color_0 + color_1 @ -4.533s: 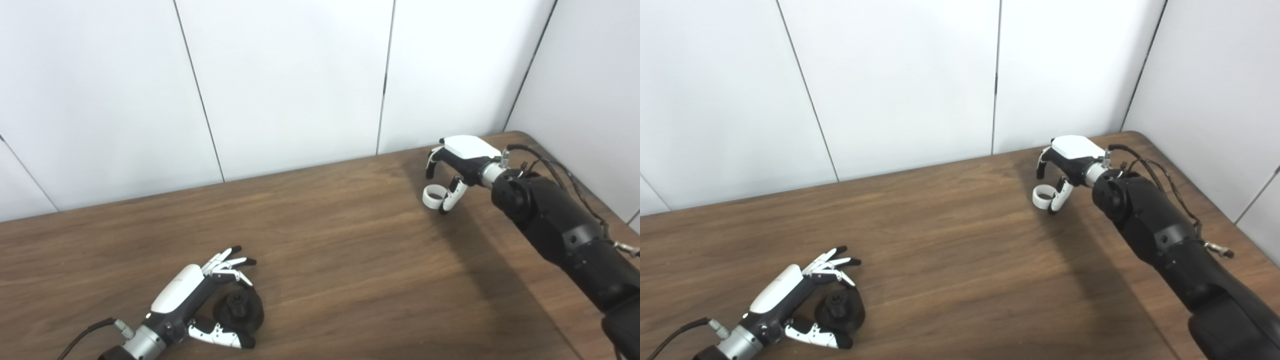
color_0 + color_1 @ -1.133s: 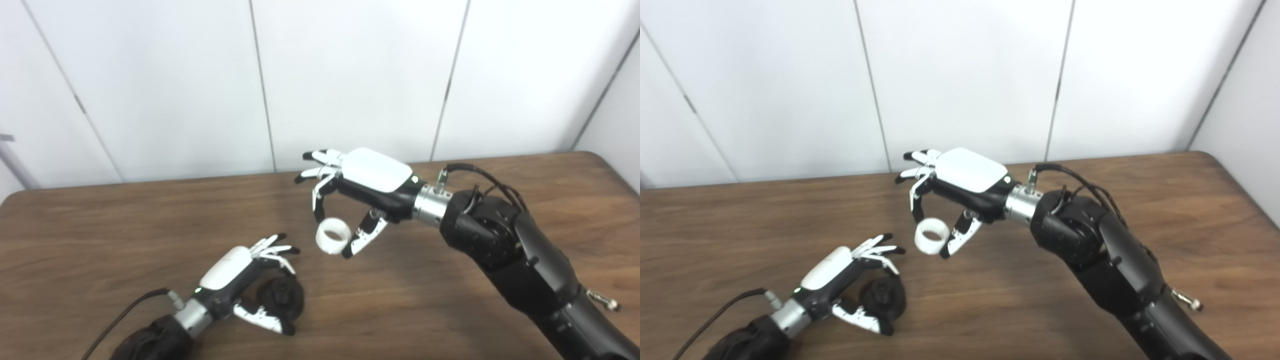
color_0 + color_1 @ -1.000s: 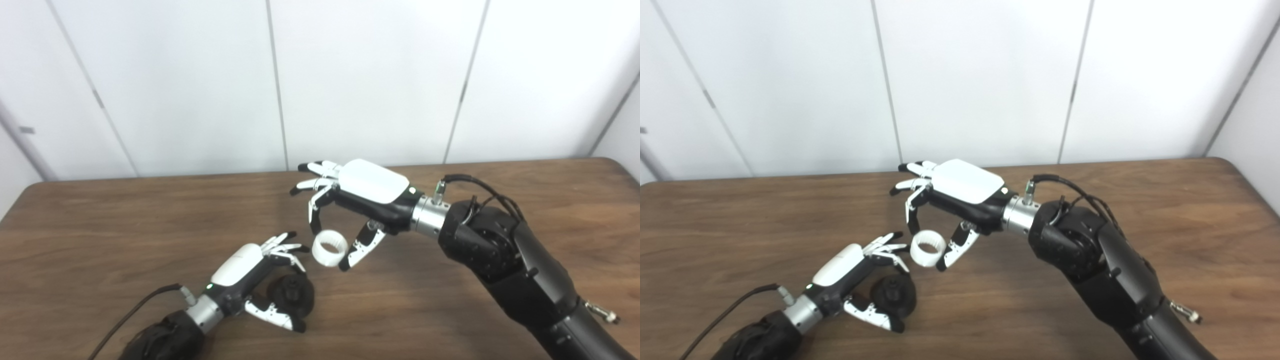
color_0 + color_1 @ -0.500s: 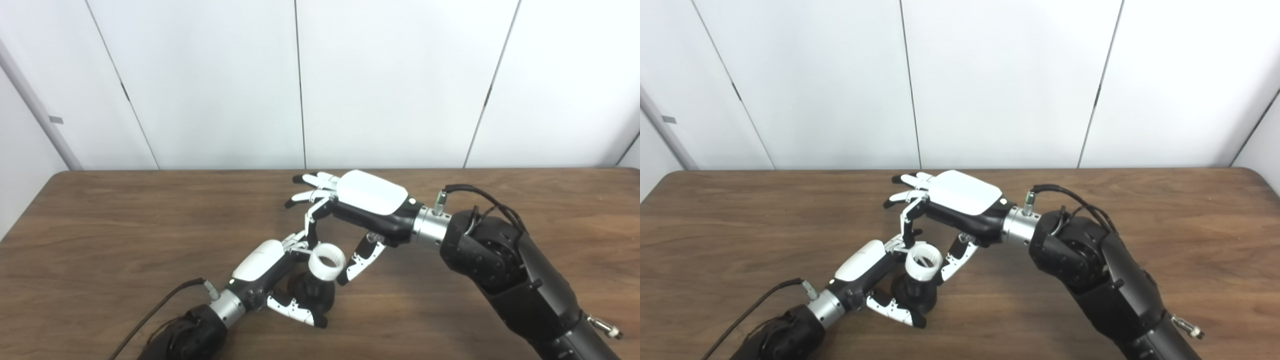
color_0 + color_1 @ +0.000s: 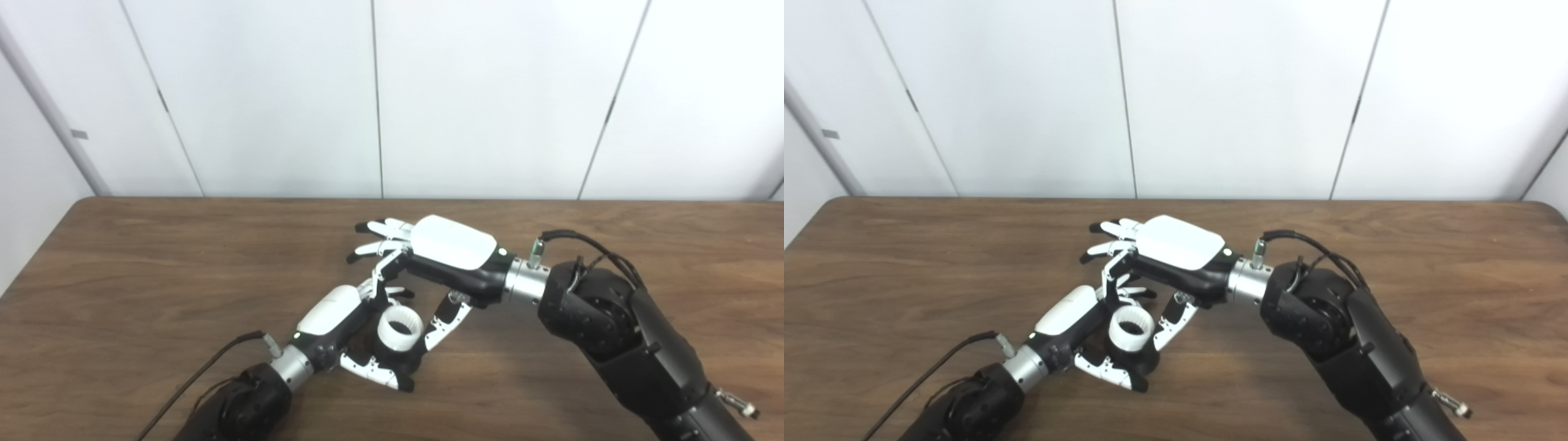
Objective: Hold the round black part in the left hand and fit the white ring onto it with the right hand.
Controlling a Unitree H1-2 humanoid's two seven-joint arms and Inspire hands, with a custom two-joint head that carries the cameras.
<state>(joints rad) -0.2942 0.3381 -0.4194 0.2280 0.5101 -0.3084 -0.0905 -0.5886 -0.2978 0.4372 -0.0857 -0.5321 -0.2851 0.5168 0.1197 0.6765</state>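
The round black part (image 5: 411, 361) lies in my left hand (image 5: 334, 318), whose fingers and thumb curl round it just above the wooden table (image 5: 122, 275). The white ring (image 5: 400, 326) sits on top of the black part and hides most of it. My right hand (image 5: 444, 254) reaches in from the right, palm down, with a finger and the thumb still pinching the ring's sides. Its other fingers are spread out above my left hand. In the right eye view the white ring (image 5: 1131, 327) covers the black part (image 5: 1145, 361) in the same way.
White wall panels (image 5: 490, 92) stand behind the table's far edge. A grey post (image 5: 49, 116) rises at the left. Cables run along both forearms.
My right hand has brought the ring down from just above the black part onto it. My left hand has shifted slightly right with the part. The camera has panned a little further left.
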